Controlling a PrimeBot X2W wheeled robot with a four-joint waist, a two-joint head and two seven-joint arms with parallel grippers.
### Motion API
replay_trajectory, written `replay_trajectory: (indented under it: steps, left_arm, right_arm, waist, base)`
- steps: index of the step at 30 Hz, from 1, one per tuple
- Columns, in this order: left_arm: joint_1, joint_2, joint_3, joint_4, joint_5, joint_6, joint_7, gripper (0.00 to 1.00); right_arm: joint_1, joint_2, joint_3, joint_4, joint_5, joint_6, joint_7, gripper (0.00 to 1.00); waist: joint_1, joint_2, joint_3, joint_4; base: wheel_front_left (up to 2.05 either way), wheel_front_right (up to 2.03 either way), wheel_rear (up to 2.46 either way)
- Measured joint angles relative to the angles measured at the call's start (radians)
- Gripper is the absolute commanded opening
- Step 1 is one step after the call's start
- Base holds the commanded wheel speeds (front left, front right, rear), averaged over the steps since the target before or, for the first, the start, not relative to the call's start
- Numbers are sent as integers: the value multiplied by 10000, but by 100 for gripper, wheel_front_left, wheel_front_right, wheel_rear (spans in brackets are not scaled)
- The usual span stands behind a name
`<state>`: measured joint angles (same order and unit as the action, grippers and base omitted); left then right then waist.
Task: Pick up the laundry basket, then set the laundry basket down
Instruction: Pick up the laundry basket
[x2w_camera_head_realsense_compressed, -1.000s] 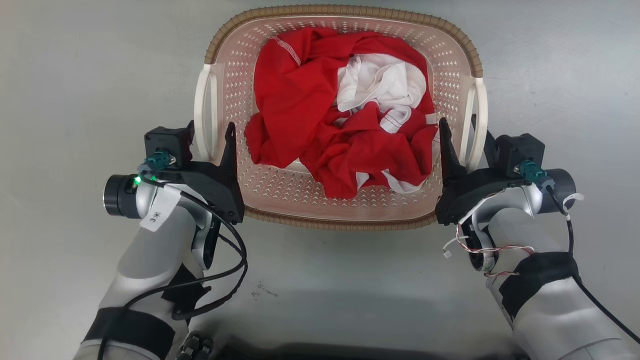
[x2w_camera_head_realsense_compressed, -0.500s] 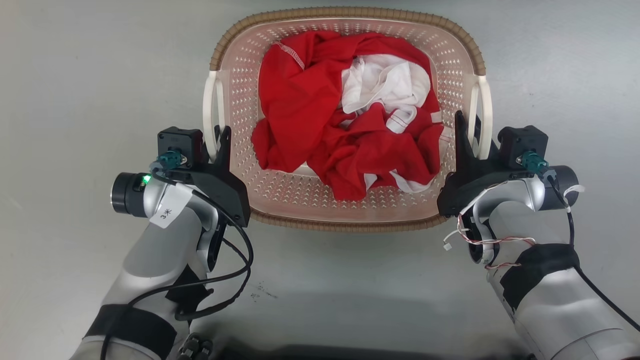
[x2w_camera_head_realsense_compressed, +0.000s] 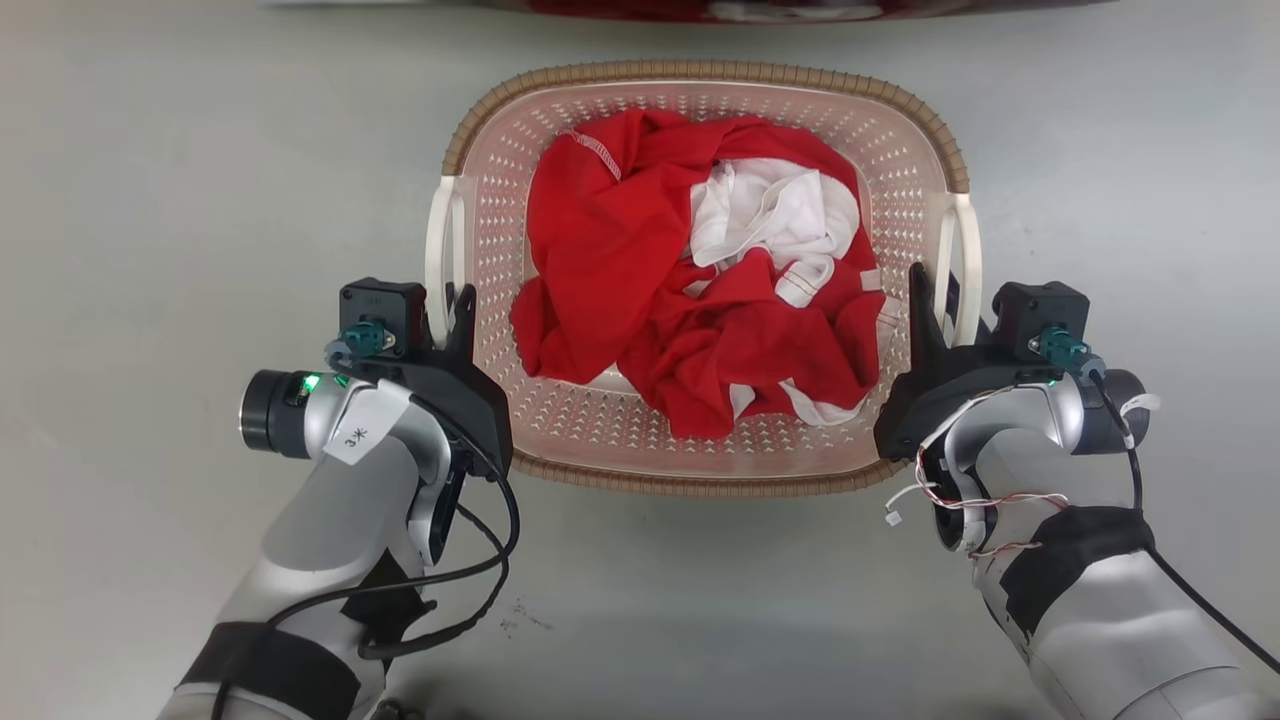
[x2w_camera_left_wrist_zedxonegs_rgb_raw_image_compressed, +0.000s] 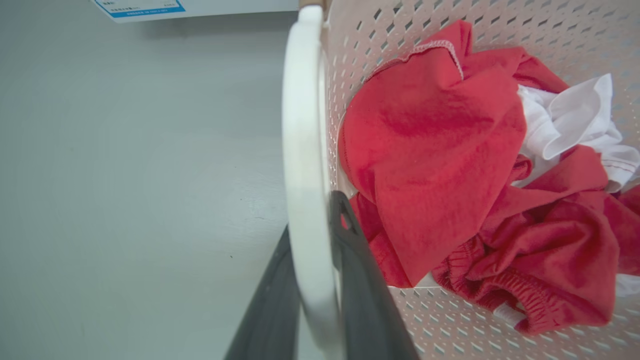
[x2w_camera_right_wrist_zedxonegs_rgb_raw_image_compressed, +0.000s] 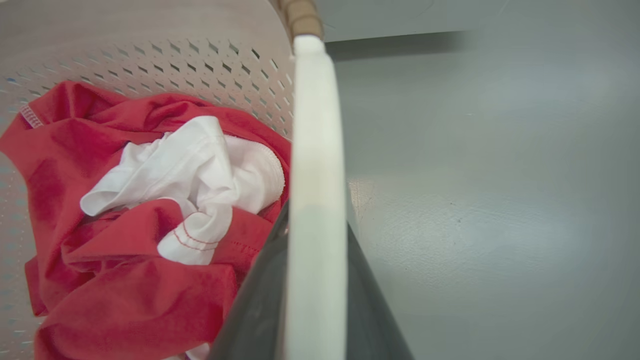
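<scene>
The laundry basket (x2w_camera_head_realsense_compressed: 700, 72), heaped with red and white clothes (x2w_camera_head_realsense_compressed: 640, 270), lies between both arms over the grey floor (x2w_camera_head_realsense_compressed: 150, 200); resting or lifted, I cannot tell. The left pincer (x2w_camera_head_realsense_compressed: 452, 305) is clamped on its left handle (x2w_camera_left_wrist_zedxonegs_rgb_raw_image_compressed: 305, 175), and the right pincer (x2w_camera_head_realsense_compressed: 935, 300) is clamped on the right handle (x2w_camera_right_wrist_zedxonegs_rgb_raw_image_compressed: 315, 200).

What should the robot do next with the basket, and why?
Probably shift the left gripper and right gripper together, evenly, so the basket does not tip: each pinches a white handle, and loose clothes sit inside. Up or down, I cannot tell.
</scene>
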<state>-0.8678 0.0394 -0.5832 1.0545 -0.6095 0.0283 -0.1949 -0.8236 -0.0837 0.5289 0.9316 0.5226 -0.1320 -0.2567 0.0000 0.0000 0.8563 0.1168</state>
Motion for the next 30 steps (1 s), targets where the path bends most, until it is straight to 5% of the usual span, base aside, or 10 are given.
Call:
replay_trajectory:
  steps: [30]
  left_arm:
    - [1522,-6,-1195,527,-959,247,259,0]
  right_arm:
    - [1067,19,1839,790,1994,-2,267,0]
  waist:
    - [-1,-1,-2697,-173]
  base:
    - [0,0,0]
